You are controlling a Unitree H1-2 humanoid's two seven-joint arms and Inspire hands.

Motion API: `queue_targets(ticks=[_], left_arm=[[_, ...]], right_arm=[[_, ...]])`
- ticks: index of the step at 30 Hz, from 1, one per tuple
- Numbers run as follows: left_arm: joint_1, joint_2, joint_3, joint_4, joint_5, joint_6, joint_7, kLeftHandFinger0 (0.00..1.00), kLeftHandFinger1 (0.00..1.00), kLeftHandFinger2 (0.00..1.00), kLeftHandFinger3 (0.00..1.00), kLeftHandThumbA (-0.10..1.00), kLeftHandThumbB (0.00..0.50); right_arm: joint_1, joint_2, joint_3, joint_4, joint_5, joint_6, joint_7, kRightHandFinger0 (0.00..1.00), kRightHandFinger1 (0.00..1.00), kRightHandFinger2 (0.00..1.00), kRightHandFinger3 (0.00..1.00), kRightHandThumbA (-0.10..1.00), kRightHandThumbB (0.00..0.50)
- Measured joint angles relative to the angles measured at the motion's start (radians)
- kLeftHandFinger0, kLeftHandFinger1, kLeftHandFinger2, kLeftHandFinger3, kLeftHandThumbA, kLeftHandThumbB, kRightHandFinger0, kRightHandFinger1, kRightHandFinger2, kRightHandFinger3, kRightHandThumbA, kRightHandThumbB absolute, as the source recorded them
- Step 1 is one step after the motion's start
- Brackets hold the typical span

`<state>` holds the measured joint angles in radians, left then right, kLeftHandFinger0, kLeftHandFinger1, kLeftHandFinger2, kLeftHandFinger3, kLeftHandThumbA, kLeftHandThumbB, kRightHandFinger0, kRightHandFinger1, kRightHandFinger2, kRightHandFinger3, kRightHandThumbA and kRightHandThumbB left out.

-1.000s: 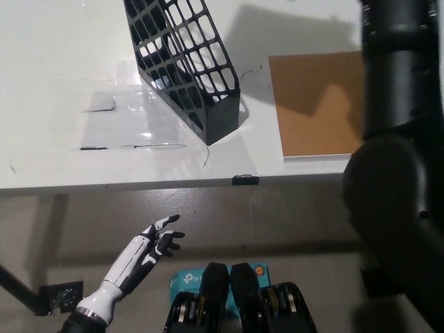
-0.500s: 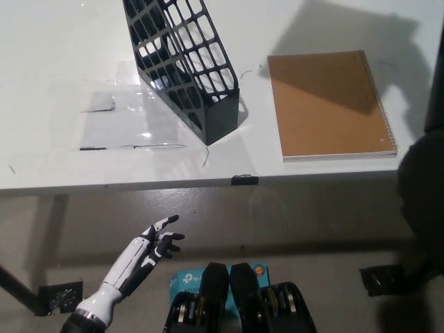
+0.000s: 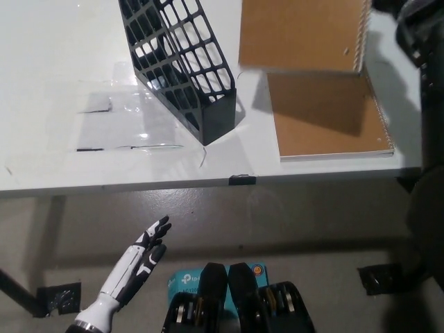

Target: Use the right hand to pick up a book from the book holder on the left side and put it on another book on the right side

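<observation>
A brown spiral-bound book (image 3: 302, 35) hangs in the air at the top of the head view, its wire spine to the right. My black right hand (image 3: 406, 17) meets that spine edge at the top right and holds the book; most of the hand is cut off by the frame. Beneath it a second brown book (image 3: 326, 118) lies flat on the white table (image 3: 55, 62), partly shaded. The black mesh book holder (image 3: 177, 62) stands to their left with nothing visible in it. My white left hand (image 3: 142, 253) rests low, below the table's edge, fingers spread.
A clear plastic sheet (image 3: 118, 118) lies on the table left of the holder. A small black clip (image 3: 241, 180) sits on the table's front edge. On the floor are a blue box (image 3: 186, 279) and a black base (image 3: 378, 281).
My right arm has swung from the right side up to the top right corner. A second brown book has come into view in the air above the lying one. The left hand shifted slightly.
</observation>
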<state>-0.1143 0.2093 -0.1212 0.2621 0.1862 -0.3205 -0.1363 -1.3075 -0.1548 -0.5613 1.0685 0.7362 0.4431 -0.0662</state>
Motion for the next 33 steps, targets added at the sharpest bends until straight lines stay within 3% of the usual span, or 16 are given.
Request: queue_targets(ticks=[2, 3, 7, 10, 12, 14, 19, 23, 26, 29, 33], left_arm=[[0.000, -0.003, 0.005, -0.001, 0.000, 0.000, 0.002, 1.00, 1.00, 1.00, 1.00, 1.00, 0.295], [0.001, -0.003, 0.008, -0.001, 0.000, 0.000, 0.003, 1.00, 1.00, 1.00, 1.00, 1.00, 0.288], [0.008, -0.002, 0.014, -0.001, 0.001, -0.004, 0.004, 1.00, 1.00, 1.00, 1.00, 1.00, 0.295], [0.013, -0.002, 0.014, -0.001, 0.001, -0.005, 0.004, 1.00, 1.00, 1.00, 1.00, 1.00, 0.294], [0.013, -0.003, 0.014, -0.001, 0.001, -0.005, 0.004, 1.00, 1.00, 1.00, 1.00, 1.00, 0.297], [0.013, -0.003, 0.014, -0.001, 0.001, -0.004, 0.004, 1.00, 1.00, 1.00, 1.00, 1.00, 0.296], [0.013, -0.003, 0.014, -0.002, 0.001, -0.004, 0.004, 1.00, 1.00, 1.00, 1.00, 1.00, 0.304], [0.013, -0.003, 0.015, -0.002, 0.001, -0.003, 0.004, 1.00, 1.00, 1.00, 1.00, 1.00, 0.292], [0.013, -0.002, 0.015, -0.002, 0.003, -0.003, 0.004, 0.98, 1.00, 1.00, 1.00, 1.00, 0.282], [0.013, -0.003, 0.016, -0.002, 0.003, -0.003, 0.004, 1.00, 1.00, 1.00, 1.00, 1.00, 0.283], [0.013, -0.003, 0.016, -0.001, 0.005, -0.003, 0.004, 1.00, 1.00, 1.00, 1.00, 1.00, 0.295]], right_arm=[[-0.001, -0.008, 0.034, 0.059, -0.029, -0.019, 0.001, 0.00, 0.12, 0.66, 1.00, -0.10, 0.059], [-0.001, -0.014, 0.047, 0.087, -0.043, -0.031, 0.003, 0.00, 0.11, 0.68, 1.00, -0.10, 0.086], [-0.002, -0.043, 0.092, 0.172, -0.086, -0.077, 0.005, 0.00, 0.18, 0.86, 1.00, -0.10, 0.055], [-0.002, -0.070, 0.127, 0.221, -0.125, -0.117, 0.009, 0.00, 0.17, 0.78, 1.00, -0.10, 0.061], [-0.002, -0.085, 0.149, 0.238, -0.145, -0.139, 0.019, 0.00, 0.11, 0.72, 1.00, -0.10, 0.062], [-0.002, -0.099, 0.165, 0.252, -0.166, -0.158, 0.030, 0.00, 0.10, 0.73, 1.00, -0.10, 0.043], [-0.003, -0.130, 0.177, 0.279, -0.203, -0.188, 0.043, 0.00, 0.07, 0.77, 1.00, -0.10, 0.062], [-0.005, -0.152, 0.195, 0.282, -0.230, -0.202, 0.050, 0.00, 0.11, 0.75, 1.00, -0.10, 0.062], [-0.005, -0.172, 0.205, 0.285, -0.248, -0.205, 0.052, 0.00, 0.15, 0.79, 1.00, -0.10, 0.101], [-0.005, -0.183, 0.208, 0.288, -0.259, -0.212, 0.059, 0.00, 0.17, 0.85, 1.00, -0.10, 0.107], [-0.005, -0.186, 0.214, 0.296, -0.274, -0.219, 0.066, 0.00, 0.14, 0.83, 1.00, -0.10, 0.094]])
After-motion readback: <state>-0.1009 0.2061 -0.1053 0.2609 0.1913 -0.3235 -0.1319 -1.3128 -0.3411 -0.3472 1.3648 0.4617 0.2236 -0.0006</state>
